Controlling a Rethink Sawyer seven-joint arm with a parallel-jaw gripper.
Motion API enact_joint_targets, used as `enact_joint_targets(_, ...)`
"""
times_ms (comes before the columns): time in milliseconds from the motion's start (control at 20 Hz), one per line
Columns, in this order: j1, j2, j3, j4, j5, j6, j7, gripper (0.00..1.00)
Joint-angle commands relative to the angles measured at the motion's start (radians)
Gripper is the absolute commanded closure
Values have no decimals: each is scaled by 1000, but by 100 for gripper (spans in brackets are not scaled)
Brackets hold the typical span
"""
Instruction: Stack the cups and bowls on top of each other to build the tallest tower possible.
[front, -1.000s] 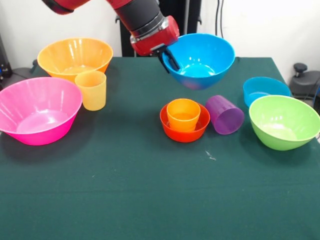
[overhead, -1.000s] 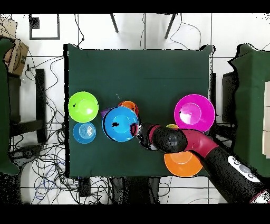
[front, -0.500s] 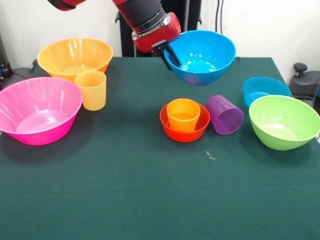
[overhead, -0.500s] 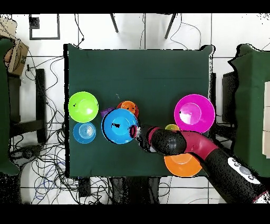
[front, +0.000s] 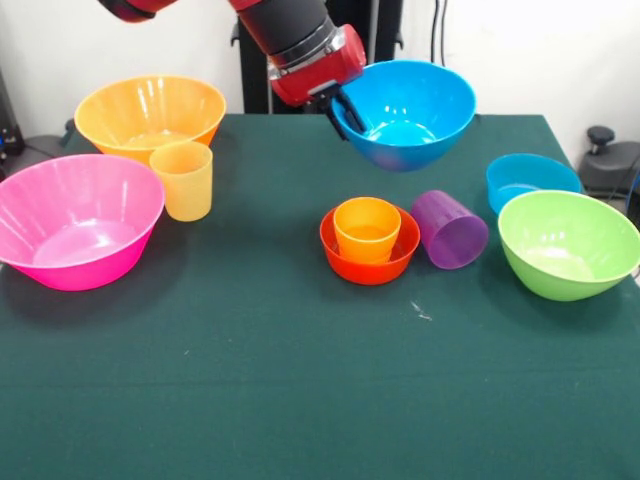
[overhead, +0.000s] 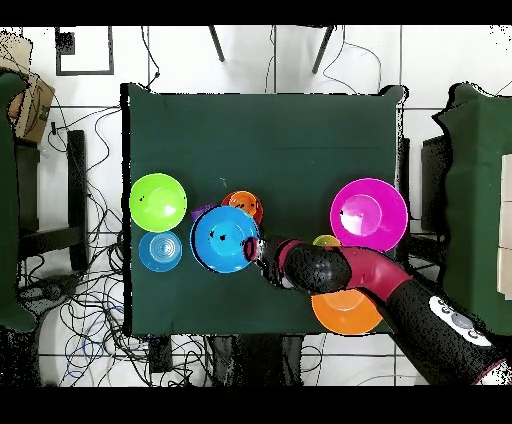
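My gripper is shut on the rim of the medium blue bowl and holds it in the air above and behind the tower. The tower is the orange cup standing in the small red-orange bowl, mid-table. The purple cup lies tilted just right of it. In the overhead view the held blue bowl covers part of the red-orange bowl, with my gripper at its rim. The yellow-orange cup stands at left. The wide purple bowl is out of view.
The big pink bowl sits at the left edge, the big yellow bowl behind it. The lime green bowl and the small blue bowl sit at the right. The near half of the table holds nothing.
The gripper has carried the medium blue bowl slightly right in the front view. Nothing else has moved.
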Motion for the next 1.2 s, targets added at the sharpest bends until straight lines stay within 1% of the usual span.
enact_joint_targets(50,75,0,-15,-66,-19,15,5,100)
enact_joint_targets(300,70,12,-12,-83,-6,41,-13,100)
enact_joint_targets(500,60,2,-7,-99,-2,75,-40,100)
enact_joint_targets(850,32,48,8,-175,-4,164,-133,100)
enact_joint_targets(1100,32,52,12,-197,-6,190,-136,100)
enact_joint_targets(1200,33,58,17,-227,2,235,-159,100)
